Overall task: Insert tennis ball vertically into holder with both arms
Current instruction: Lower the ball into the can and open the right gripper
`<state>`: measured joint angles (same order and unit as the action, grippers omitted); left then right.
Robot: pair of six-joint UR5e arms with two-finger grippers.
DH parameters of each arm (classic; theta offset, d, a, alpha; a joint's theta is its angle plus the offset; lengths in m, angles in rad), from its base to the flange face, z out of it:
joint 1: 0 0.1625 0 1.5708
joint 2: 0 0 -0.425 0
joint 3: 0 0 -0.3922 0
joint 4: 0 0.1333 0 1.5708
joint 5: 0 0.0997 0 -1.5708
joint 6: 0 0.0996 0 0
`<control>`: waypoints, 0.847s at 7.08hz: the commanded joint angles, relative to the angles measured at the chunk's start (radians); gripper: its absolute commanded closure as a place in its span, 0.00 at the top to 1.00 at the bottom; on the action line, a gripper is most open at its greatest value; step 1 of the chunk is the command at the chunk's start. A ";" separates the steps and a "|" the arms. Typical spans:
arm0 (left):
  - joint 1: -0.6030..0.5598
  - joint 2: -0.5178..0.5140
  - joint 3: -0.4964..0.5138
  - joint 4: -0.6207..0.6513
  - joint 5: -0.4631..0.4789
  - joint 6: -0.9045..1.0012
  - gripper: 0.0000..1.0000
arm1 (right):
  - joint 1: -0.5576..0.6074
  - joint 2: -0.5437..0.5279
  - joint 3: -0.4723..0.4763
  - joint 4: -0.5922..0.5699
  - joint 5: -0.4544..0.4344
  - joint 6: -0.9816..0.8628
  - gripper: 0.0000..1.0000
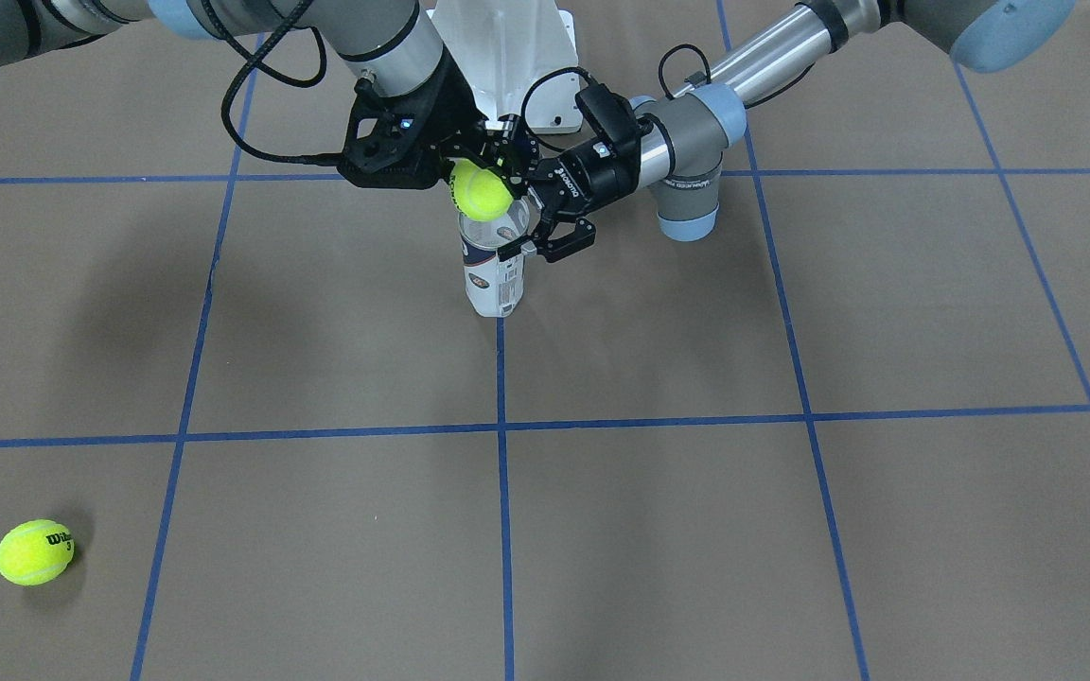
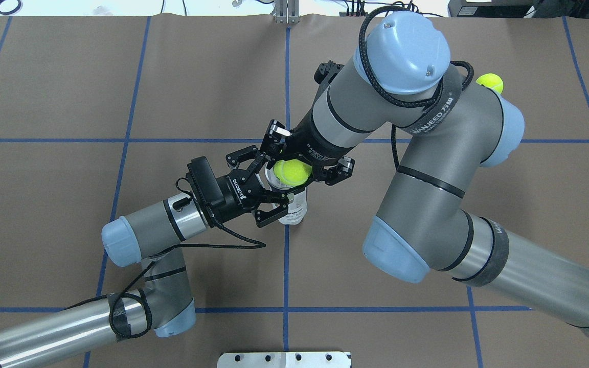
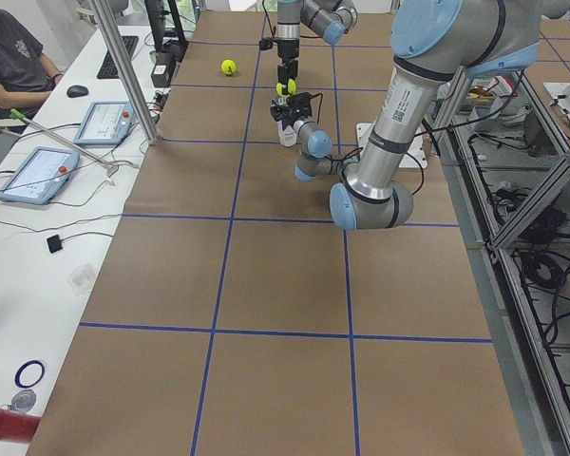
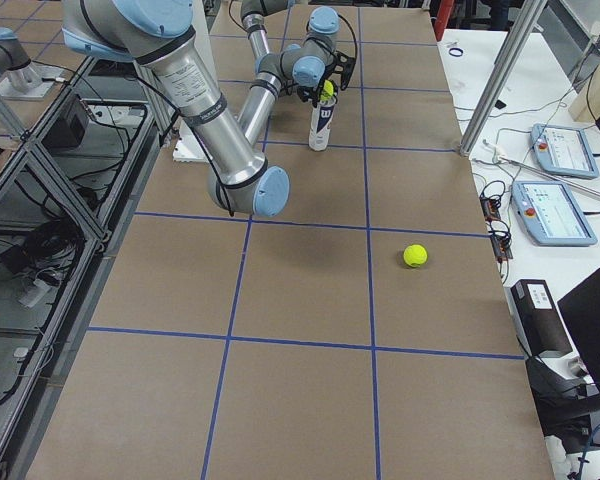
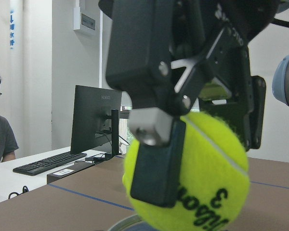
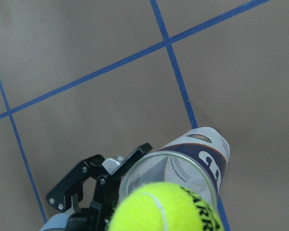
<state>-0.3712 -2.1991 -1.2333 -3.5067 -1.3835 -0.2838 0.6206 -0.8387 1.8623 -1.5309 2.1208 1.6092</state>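
- The holder [image 1: 493, 276] stands upright on the counter [image 1: 696, 520], on a blue tape line [image 1: 504, 492], mouth open upward; its metal rim and navy-and-white label show in the right wrist view
- The tennis ball [image 1: 481, 191] is outside the holder, just above the rim and roughly over the mouth
- The right gripper [image 2: 292, 169] points down with its fingers [image 5: 156, 166] clamped on opposite sides of the ball
- The left gripper [image 2: 274, 189] reaches in level from the side; its fingers bracket the holder just below the rim and grip it
- A spare tennis ball [image 1: 34, 552] lies loose on the counter near the operators' edge, on the robot's right, well apart from the holder
- The white pedestal base [image 1: 507, 47] sits behind the holder; bare brown counter lies around the holder's other sides
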 commanded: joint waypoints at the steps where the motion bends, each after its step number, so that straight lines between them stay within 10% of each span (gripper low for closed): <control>1: 0.000 -0.001 0.000 0.000 0.004 0.000 0.82 | -0.002 0.000 0.002 0.000 -0.001 0.000 0.42; 3: 0.000 -0.001 0.000 0.000 0.004 -0.002 0.83 | -0.004 0.000 0.002 0.000 0.001 0.000 0.47; 5: 0.000 -0.001 0.000 0.000 0.004 -0.002 0.84 | -0.008 0.000 0.002 0.000 -0.016 0.000 0.98; 6: 0.000 -0.001 0.000 0.000 0.004 -0.002 0.84 | -0.010 -0.002 0.006 0.000 -0.018 0.000 0.99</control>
<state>-0.3712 -2.1997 -1.2333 -3.5067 -1.3791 -0.2853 0.6129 -0.8395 1.8651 -1.5309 2.1083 1.6091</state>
